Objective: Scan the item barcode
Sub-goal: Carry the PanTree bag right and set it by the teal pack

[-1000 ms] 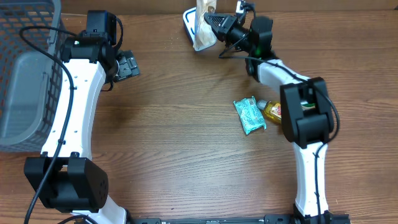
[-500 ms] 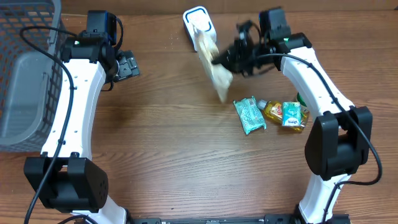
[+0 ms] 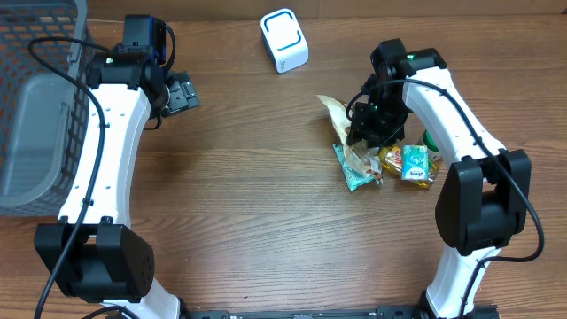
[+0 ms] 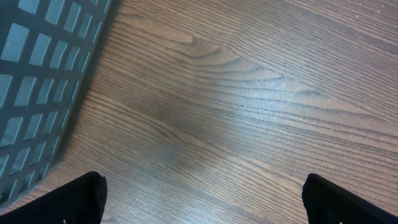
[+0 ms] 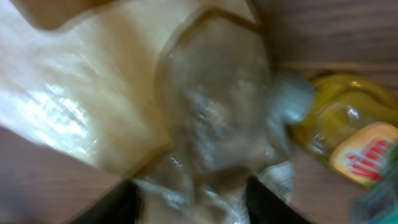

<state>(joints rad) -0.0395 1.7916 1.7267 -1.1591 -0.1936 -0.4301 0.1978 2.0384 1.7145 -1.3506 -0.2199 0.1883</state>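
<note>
Here the wooden table (image 3: 248,204) has a grey basket (image 3: 35,115) at its left, and near it the left gripper (image 3: 183,93) hangs with jaws wide apart. The right gripper (image 3: 361,133) stands with jaws parted over the beige packet (image 3: 337,115). The packet lies beneath and between them, overlapping the green packet (image 3: 354,173), near the yellow bottle (image 3: 390,159) and well apart from the white scanner (image 3: 283,40).

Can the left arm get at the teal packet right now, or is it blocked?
Probably not cleanly. The beige packet lies across the upper end of the teal packet, and the right gripper hangs just above both. The open left gripper sits far off on the other side.
</note>
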